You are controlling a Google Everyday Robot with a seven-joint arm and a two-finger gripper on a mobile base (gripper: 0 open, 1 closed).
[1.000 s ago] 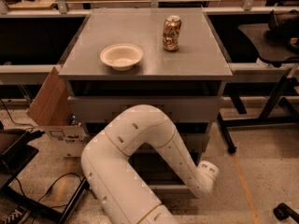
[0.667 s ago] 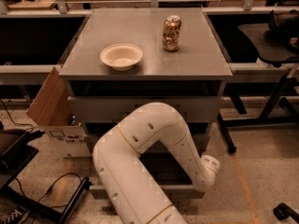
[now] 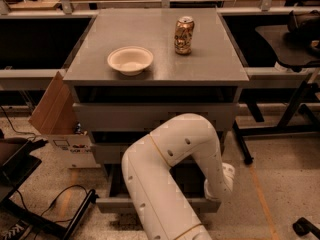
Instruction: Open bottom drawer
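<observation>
task: open bottom drawer | bottom drawer [image 3: 112,204]: lowest front, standing out past the tabletop's [image 3: 150,29] front edge, long axis parallel to that edge | gripper [image 3: 216,190]: low beneath the front-right corner, at the drawer's right end | grip: I cannot tell its opening or hold | my read: pull straight outward from the front edge

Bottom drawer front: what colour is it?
The bottom drawer front is plain grey, in the camera view. The gripper is low at its right end.
</observation>
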